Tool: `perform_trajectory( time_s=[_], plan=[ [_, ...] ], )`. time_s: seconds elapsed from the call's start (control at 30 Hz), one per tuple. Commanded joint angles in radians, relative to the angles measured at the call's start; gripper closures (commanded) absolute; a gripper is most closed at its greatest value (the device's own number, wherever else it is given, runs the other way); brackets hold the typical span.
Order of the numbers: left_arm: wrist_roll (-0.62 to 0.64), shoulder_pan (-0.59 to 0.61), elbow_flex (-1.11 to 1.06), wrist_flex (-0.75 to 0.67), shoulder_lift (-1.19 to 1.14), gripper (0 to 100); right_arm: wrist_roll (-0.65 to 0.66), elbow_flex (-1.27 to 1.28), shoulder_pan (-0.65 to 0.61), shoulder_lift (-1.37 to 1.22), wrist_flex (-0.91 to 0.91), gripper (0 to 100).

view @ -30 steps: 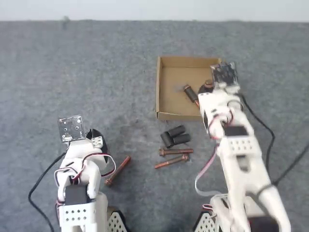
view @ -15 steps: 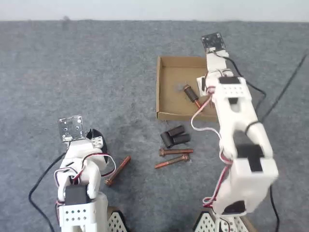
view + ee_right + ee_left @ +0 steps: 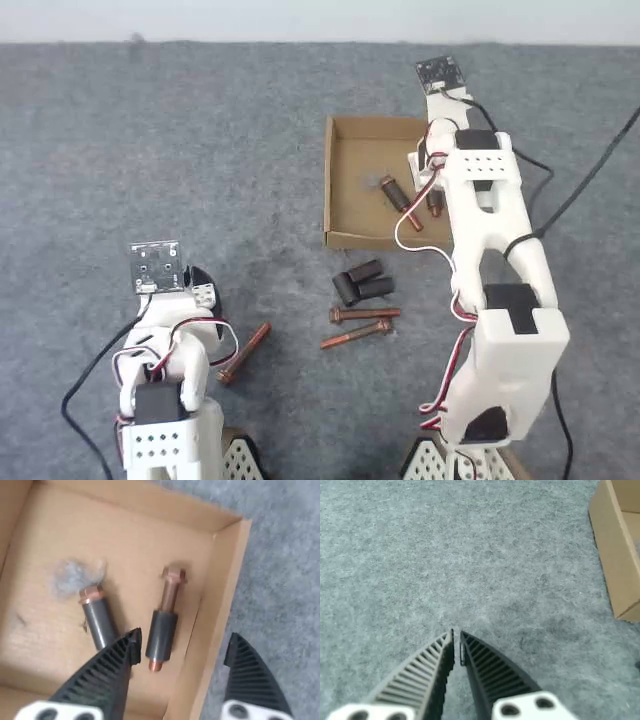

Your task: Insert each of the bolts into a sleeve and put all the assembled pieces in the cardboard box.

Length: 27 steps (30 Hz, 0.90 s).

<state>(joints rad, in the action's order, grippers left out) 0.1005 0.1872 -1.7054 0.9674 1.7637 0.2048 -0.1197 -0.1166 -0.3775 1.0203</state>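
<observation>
A grey, felt-like table [image 3: 150, 130] stretches across the whole scene. An open cardboard box [image 3: 327, 180] sits on it, right of centre and toward the far side. Just in front of the box, 3 short black sleeves [image 3: 366, 270] [image 3: 376, 288] lie close together. Nearer still, 2 copper-coloured bolts [image 3: 365, 314] [image 3: 355, 334] lie almost parallel, just beside the sleeves. A 3rd bolt [image 3: 245, 353] lies slanted, well apart to the left. A black cable [image 3: 590, 180] trails over the right side.

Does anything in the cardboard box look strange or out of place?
Yes. A small grey tuft, perhaps fluff or a smudge, sits on the floor of the cardboard box, just beside the bolt head of one assembled piece. It is neither a bolt nor a sleeve.
</observation>
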Motion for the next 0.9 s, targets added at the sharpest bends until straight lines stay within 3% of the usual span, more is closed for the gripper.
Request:
perform_trajectory(
  time_s=[0.0, 0.1, 0.23, 0.4, 0.63, 0.87],
  plan=[
    [-0.005, -0.002, 0.016, -0.029, 0.02, 97, 0.009, -0.06, -0.013, 0.11, 0.07, 86.8],
    [-0.005, -0.002, 0.016, -0.029, 0.02, 97, 0.008, -0.058, -0.042, 0.193, 0.166, 99.1],
    [-0.005, 0.0, 0.016, -0.031, 0.02, 97, 0.008, -0.055, -0.097, 0.294, 0.355, 95.3],
    [-0.005, 0.0, 0.016, -0.031, 0.02, 97, 0.014, -0.048, -0.148, 0.378, 0.558, 98.0],
    [-0.005, 0.003, 0.016, -0.029, 0.02, 97, 0.008, 0.169, -0.202, 0.483, 0.582, 99.2],
    [-0.005, 0.005, 0.016, -0.025, 0.02, 97, 0.015, 0.462, -0.255, 0.743, 0.565, 99.2]
  ],
)
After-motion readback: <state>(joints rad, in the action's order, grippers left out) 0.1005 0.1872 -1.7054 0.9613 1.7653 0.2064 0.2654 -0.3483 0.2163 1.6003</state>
